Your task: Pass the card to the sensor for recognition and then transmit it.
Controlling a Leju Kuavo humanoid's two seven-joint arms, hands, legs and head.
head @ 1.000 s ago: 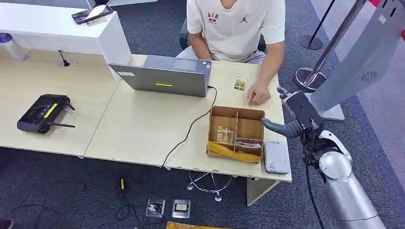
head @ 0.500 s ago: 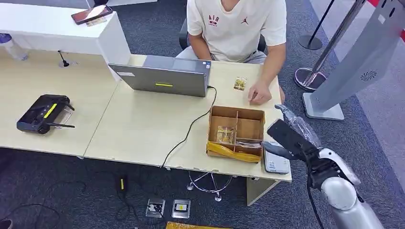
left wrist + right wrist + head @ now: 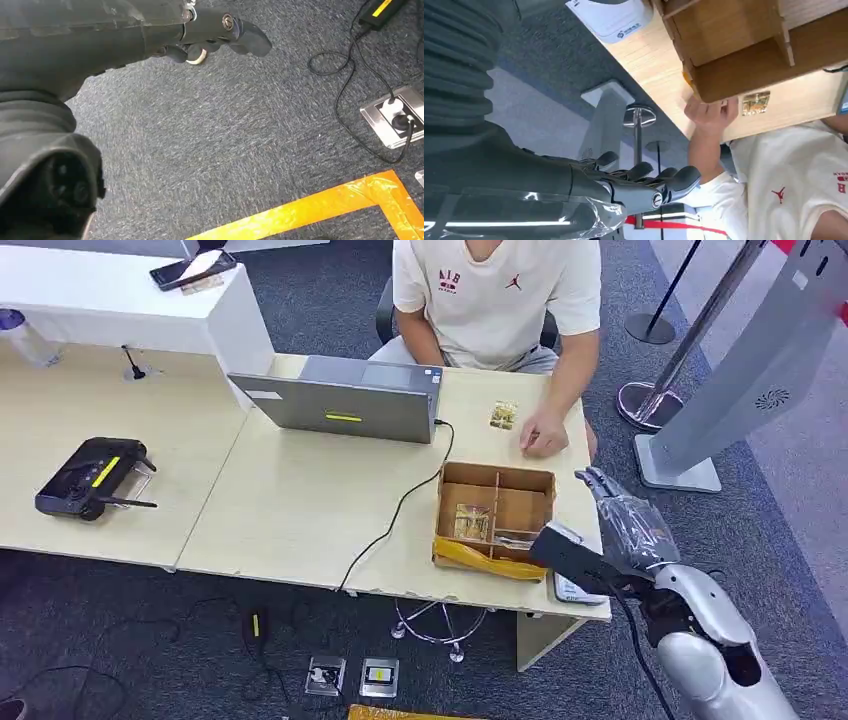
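while the right robot hand (image 3: 600,540) hangs empty with fingers apart, a gold-patterned card (image 3: 503,415) lies flat on the desk (image 3: 300,500)

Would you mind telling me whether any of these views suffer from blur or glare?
Head view: evenly lit, sharp. Left wrist view: carpet sharp, near cover out of focus. Right wrist view: turned, sharp on the wooden box; plastic wrap on the right hand glints.

The wooden box (image 3: 495,517) stands just left of the right robot hand (image 3: 600,540); a person's hand (image 3: 545,437) rests ahead; bare worktop (image 3: 300,500) lies farther left.
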